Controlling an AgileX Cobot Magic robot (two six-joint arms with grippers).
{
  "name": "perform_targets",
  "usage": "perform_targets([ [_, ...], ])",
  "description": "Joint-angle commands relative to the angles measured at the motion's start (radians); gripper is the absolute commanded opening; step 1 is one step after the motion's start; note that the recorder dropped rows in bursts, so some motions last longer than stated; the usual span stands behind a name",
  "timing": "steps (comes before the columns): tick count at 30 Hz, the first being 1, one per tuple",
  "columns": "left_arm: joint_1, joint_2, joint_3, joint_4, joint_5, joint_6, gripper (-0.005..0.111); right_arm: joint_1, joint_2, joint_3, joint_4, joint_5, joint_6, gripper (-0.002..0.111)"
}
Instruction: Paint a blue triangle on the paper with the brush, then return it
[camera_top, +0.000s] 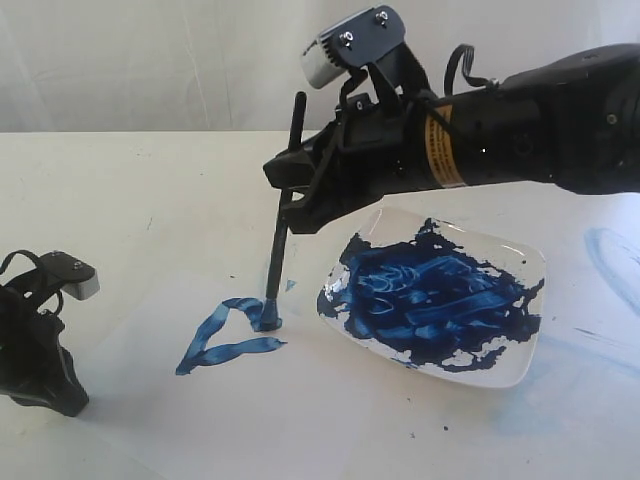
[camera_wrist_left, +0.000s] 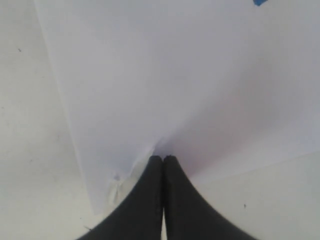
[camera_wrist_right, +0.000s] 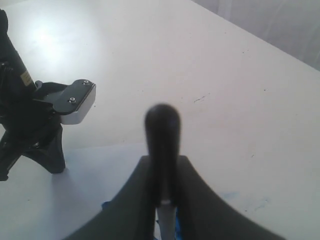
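Observation:
The brush (camera_top: 282, 225) stands nearly upright, its black handle clamped in my right gripper (camera_top: 290, 195). Its blue tip touches the paper (camera_top: 330, 400) at the right corner of the blue triangle (camera_top: 225, 335), a streaky dark-blue outline. Seen from the right wrist, the brush handle (camera_wrist_right: 162, 140) rises between the two fingers of the right gripper (camera_wrist_right: 162, 167). At the paper's left corner my left gripper (camera_top: 45, 385) rests low, shut, its tips pressing the sheet. In the left wrist view the left gripper (camera_wrist_left: 163, 159) has its fingers together on the paper (camera_wrist_left: 165, 75).
A white dish (camera_top: 520, 365) smeared with dark-blue paint sits right of the triangle, under the right arm. Pale blue stains (camera_top: 610, 250) mark the table at far right. A white backdrop hangs behind the table.

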Motion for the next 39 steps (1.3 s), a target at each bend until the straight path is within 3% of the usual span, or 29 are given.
perform_targets([
  [1,-0.006,0.0,0.008,-0.014,0.019,0.002,0.0,-0.007,-0.001,0.0,-0.033,-0.002,0.105,0.0],
  [15,-0.006,0.0,0.008,-0.014,0.021,0.002,0.0,-0.007,-0.052,0.0,-0.033,-0.027,0.118,0.0],
  [29,-0.006,0.0,0.008,-0.014,0.019,0.002,0.0,-0.007,-0.055,-0.017,-0.029,0.068,0.115,0.0],
  [36,-0.006,0.0,0.008,-0.014,0.019,0.002,0.0,-0.009,-0.052,-0.062,0.174,0.09,0.117,0.0],
  [39,-0.006,0.0,0.008,-0.014,0.022,0.002,0.0,-0.057,-0.041,-0.081,0.175,-0.014,0.149,0.0],
])
